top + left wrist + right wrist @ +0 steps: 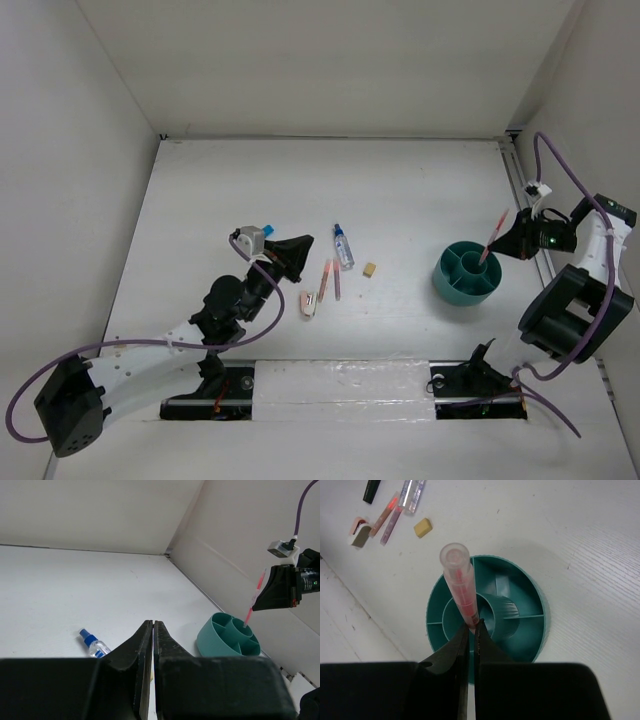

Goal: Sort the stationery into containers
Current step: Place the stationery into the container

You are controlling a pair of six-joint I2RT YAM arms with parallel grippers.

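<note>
**A:** Where is the pen?

**B:** One thin pink-orange pen [492, 240] stands tilted over the teal organiser cup [467, 273] at the right of the table. The right gripper [515, 240] pinches it between its fingertips. Its lower end points into the cup's round middle compartment. The wrist view hides that end behind the fingers, so I cannot tell whether it touches the bottom.

**A:** And the rest of the stationery?

**B:** It lies loose at mid-table, well left of the cup. There are two more pink-orange pens [331, 280] side by side and a clear blue-capped bottle [343, 246] just beyond them. A tan eraser cube [370, 269] is to their right and a pinkish stapler [309, 303] is nearer and to the left.

**A:** The left gripper?

**B:** The left gripper [298, 256] is pressed together on nothing, just left of the pens. Its body covers half the bottle in its own camera. A black shape [371, 487] is cut off at the top edge of the right wrist view, and I cannot make out what it is.
</note>
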